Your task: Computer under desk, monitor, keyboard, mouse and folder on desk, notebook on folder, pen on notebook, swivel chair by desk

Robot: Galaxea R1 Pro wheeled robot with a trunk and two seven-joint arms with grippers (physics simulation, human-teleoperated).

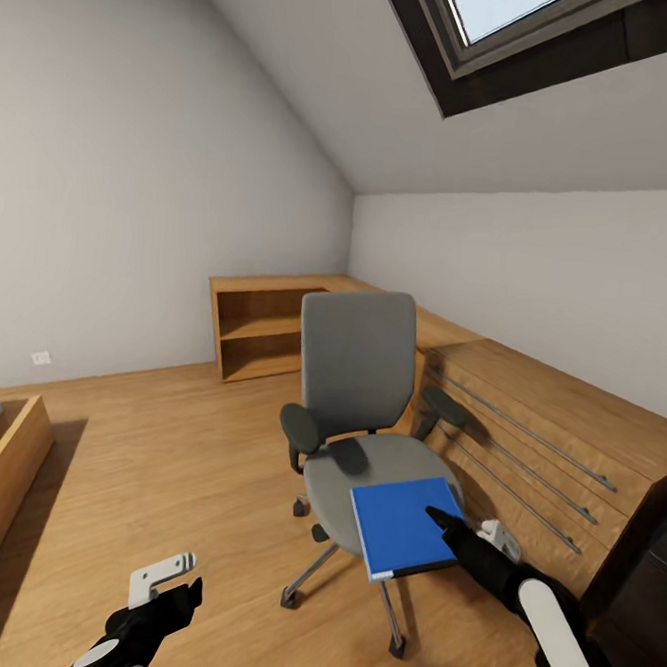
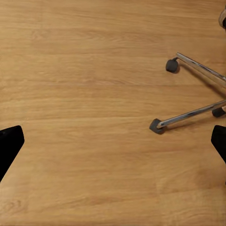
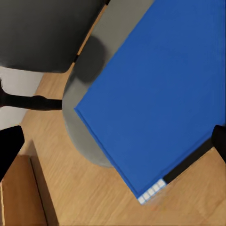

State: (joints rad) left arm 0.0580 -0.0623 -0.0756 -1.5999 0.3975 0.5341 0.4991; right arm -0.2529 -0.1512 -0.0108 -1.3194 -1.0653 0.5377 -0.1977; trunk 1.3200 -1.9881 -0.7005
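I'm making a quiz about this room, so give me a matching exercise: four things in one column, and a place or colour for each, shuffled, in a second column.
Things:
1. folder
2. swivel chair
3. left end effector
4. skylight

Descriptions:
A. low over bare wooden floor
B. in the sloped ceiling
C. blue, lying on the seat
D. grey, beside the wooden drawers

Pairs: 1-C, 2-D, 3-A, 4-B

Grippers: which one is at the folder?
The right gripper. It reaches over the blue folder lying on the chair seat. The left gripper hangs apart, low over bare floor beside the chair's legs.
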